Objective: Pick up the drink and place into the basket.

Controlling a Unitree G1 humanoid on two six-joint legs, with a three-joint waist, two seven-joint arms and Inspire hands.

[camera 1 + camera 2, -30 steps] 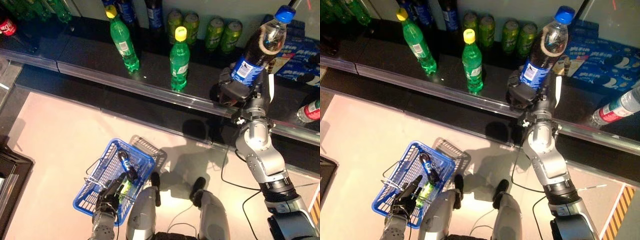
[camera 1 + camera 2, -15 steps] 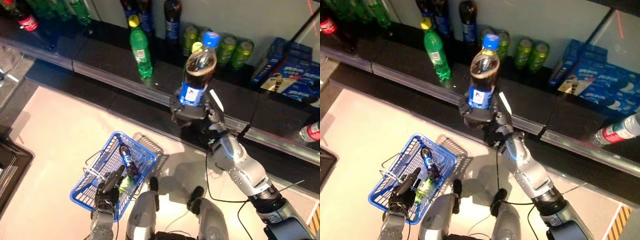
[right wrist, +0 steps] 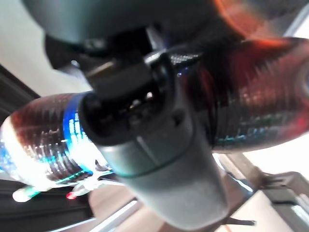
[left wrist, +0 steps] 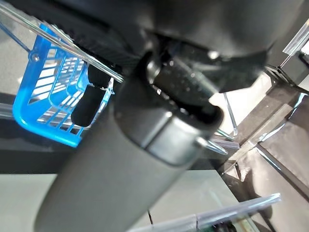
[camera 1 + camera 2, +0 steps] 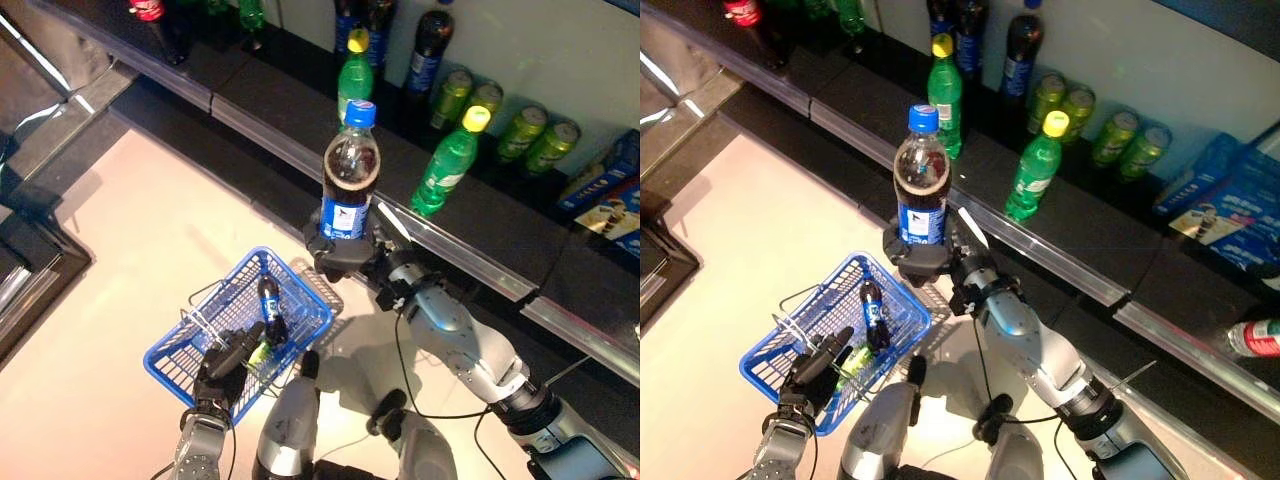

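A dark shelf (image 5: 470, 215) is running behind 2 green bottles (image 5: 444, 162). Below, the left hand (image 5: 228, 362) is gripping a blue basket (image 5: 180, 355) by its handle. The right hand (image 5: 345, 252) is wrapping its fingers around an upright cola bottle (image 5: 349, 180), just beside the basket's far rim. Released here, it could miss.
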